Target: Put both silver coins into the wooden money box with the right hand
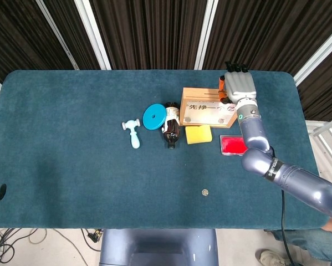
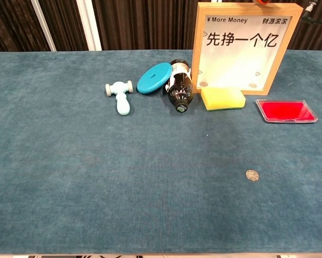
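The right hand is seen in the head view above the top edge of the wooden money box, at the far right part of the table. Its back is turned to the camera and its fingers are hidden behind it, so it cannot be told whether they are clenched, released, or pinching a coin. In the chest view only a sliver of something is visible at the box top, too little to judge. The left hand shows only its fingertips, at the far left edge of the head view.

The money box stands upright with its lettered face turned toward the robot. Its long axis runs left to right, and so does the slot along its top, which is visible in the head view.

One silver coin lies flat on the cloth near the front edge, well apart from the box and from the right hand. From the hand it lies toward the robot and somewhat to the left; in the chest view the coin is nearer than the red tray. Being round, it has no long axis and no heading. The right arm is the nearer one. The second coin cannot be located in either view
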Robot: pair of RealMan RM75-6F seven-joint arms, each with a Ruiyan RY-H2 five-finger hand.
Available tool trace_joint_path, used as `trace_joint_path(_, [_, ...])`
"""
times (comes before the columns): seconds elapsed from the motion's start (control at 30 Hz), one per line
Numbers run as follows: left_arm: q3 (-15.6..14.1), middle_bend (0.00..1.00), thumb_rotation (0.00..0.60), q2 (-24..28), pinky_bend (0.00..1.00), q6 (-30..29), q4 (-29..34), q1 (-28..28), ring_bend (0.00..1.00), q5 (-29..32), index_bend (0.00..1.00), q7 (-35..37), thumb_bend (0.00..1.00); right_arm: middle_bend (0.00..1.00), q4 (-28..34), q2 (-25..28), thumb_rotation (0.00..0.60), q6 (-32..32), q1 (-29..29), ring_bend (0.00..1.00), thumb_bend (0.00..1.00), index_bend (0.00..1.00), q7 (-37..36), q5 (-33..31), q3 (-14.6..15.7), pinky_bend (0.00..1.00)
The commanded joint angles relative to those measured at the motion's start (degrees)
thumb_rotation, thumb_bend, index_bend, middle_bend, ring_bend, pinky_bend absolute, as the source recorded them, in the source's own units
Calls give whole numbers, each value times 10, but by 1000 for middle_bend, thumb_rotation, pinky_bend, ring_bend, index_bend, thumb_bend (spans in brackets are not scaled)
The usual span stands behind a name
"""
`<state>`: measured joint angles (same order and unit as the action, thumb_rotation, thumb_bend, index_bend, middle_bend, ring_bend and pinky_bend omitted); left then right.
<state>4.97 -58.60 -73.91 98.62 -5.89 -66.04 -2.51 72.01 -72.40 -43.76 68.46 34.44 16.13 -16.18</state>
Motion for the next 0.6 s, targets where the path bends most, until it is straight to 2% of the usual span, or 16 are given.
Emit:
trace_joint_path(0.03, [0,0,600,0,0,0,0,0,0,0,55,0,396,11,0,0,600,0,1,0,547,690,-1,0,1,0])
trace_joint_path(0.6, [-1,0,600,1,0,2,1,-1,0,2,55,-2,396,11,-5,-3,600,3,3,0,547,685,-4,0,8,0])
